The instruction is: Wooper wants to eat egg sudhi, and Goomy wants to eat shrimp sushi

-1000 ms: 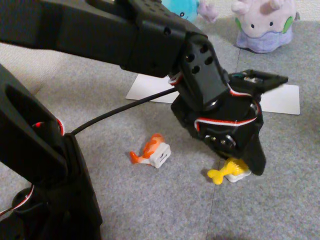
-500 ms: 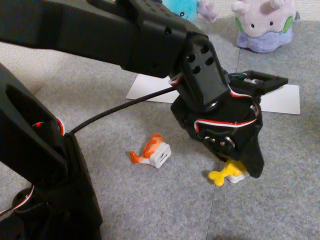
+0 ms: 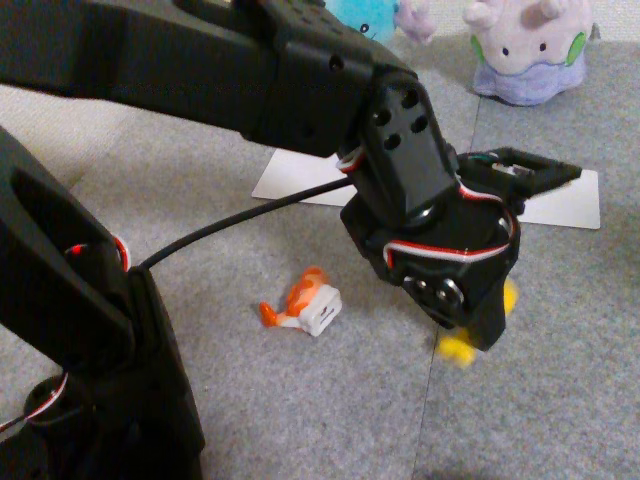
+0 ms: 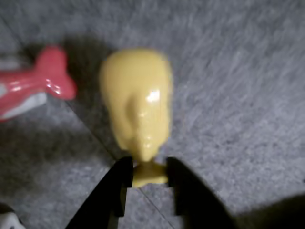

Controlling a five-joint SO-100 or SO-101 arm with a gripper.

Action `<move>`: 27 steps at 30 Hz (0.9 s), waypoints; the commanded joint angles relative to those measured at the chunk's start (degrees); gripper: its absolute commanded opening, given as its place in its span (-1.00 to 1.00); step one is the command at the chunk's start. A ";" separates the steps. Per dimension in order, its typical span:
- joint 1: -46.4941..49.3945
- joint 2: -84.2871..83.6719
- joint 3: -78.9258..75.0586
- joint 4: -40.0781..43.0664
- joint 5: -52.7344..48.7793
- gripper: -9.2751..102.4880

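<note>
egg sudhi (image 4: 138, 107) — yellow; pinched, blurred

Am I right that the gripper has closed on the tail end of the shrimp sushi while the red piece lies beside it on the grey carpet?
Not quite: the gripper has closed on the tail end of the yellow egg sudhi, not the shrimp sushi, which lies apart on the carpet in the fixed view. The wrist view shows the grip, and the red piece does lie beside it on the grey carpet.

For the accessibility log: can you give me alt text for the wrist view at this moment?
Two black gripper fingers pinch the narrow tail end of a blurred, glossy yellow egg sushi, which extends away over grey carpet. At the left edge lies a red-pink toy sushi piece on the carpet.
</note>
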 commanded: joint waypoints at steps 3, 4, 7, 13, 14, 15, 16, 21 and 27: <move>-0.09 0.26 -2.11 -0.53 0.35 -0.80; -0.09 0.26 -2.11 -0.53 0.35 -0.81; -0.09 0.26 -2.11 -0.44 0.35 -0.80; -0.88 2.55 -2.11 2.37 0.18 -0.65; -0.79 3.60 -2.11 2.72 0.26 -0.62; -0.70 4.75 -2.11 3.43 0.26 -0.59; -0.79 5.98 -2.11 3.96 0.44 -0.57; -3.34 10.11 -2.72 3.34 2.90 -0.51; -5.01 5.01 -7.73 3.43 2.29 -0.50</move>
